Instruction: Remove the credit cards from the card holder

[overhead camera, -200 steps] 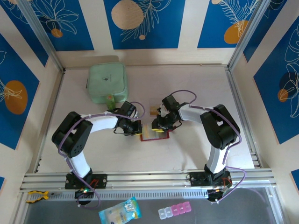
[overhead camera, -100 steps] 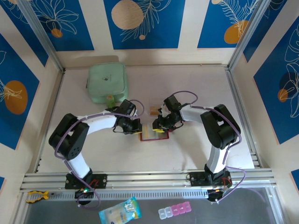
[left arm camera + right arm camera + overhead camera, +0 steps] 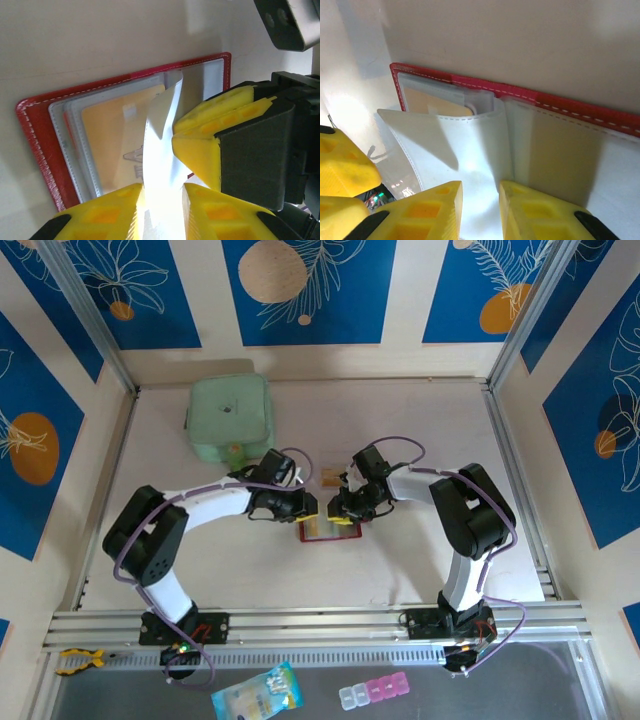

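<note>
— Pale tabletop [image 3: 400,430]. First item?
— One card holder [image 3: 335,532], red, lying open between my claws. From overhead its inside is partly hidden. My wrist cameras show one orange card [image 3: 112,142] under a clear sleeve [image 3: 160,130].
— Claws?
— Right claw [image 3: 481,212]: fingers [image 3: 215,110] part open beside that sleeve. Left claw [image 3: 162,212]: narrow gap, sleeve running through it. Clamped or not, I cannot tell.
— Other stock?
— One green pouch [image 3: 231,418]. Tan cards [image 3: 328,477] loose just beyond the holder, count unclear.

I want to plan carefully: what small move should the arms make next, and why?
Probably lift the clear sleeve higher with the left gripper. The sleeve stands up between its fingers, the right gripper close beside, and it partly covers an orange card pocketed in the card holder.
</note>
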`<state>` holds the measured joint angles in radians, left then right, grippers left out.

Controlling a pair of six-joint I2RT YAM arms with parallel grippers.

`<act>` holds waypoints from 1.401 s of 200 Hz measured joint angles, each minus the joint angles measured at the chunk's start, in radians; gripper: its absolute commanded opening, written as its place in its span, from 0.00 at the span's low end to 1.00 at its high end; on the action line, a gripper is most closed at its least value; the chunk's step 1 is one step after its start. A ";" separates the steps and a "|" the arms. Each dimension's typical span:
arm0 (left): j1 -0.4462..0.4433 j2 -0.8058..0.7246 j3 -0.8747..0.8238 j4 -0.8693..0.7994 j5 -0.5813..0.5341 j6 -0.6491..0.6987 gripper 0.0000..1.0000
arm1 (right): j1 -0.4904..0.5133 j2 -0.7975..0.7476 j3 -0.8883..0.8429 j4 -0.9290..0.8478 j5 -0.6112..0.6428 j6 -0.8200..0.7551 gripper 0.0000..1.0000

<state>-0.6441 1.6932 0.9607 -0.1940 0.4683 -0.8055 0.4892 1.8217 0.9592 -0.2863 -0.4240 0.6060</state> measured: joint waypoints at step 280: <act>-0.074 0.086 0.181 -0.027 0.014 -0.027 0.30 | -0.126 -0.283 -0.078 -0.047 0.002 -0.004 0.28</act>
<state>-0.7185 1.7790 1.1416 -0.2214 0.4824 -0.8322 0.3634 1.5387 0.8814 -0.3328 -0.4225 0.6018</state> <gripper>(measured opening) 0.301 0.281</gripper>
